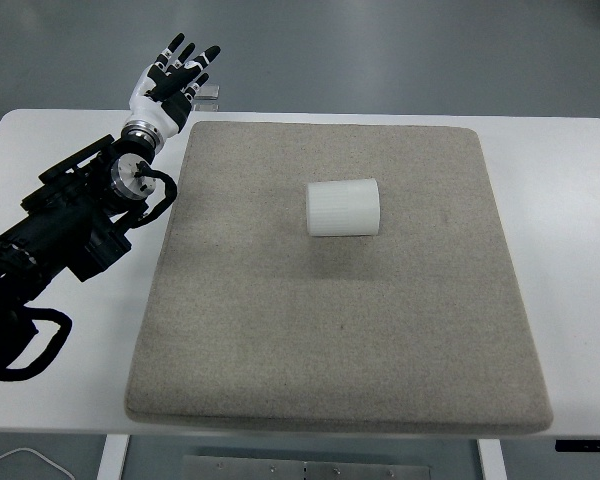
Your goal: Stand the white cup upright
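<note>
A white ribbed cup (342,207) lies on its side near the middle of the grey mat (280,340). My left hand (176,72) is at the far left corner of the mat, above the table's back edge, well left of the cup. Its fingers are spread and hold nothing. The right arm is out of view.
The grey mat covers most of the white table (570,200). A small grey object (208,93) is just beyond the table's back edge, beside my left hand. My black left arm (70,230) lies over the table's left side.
</note>
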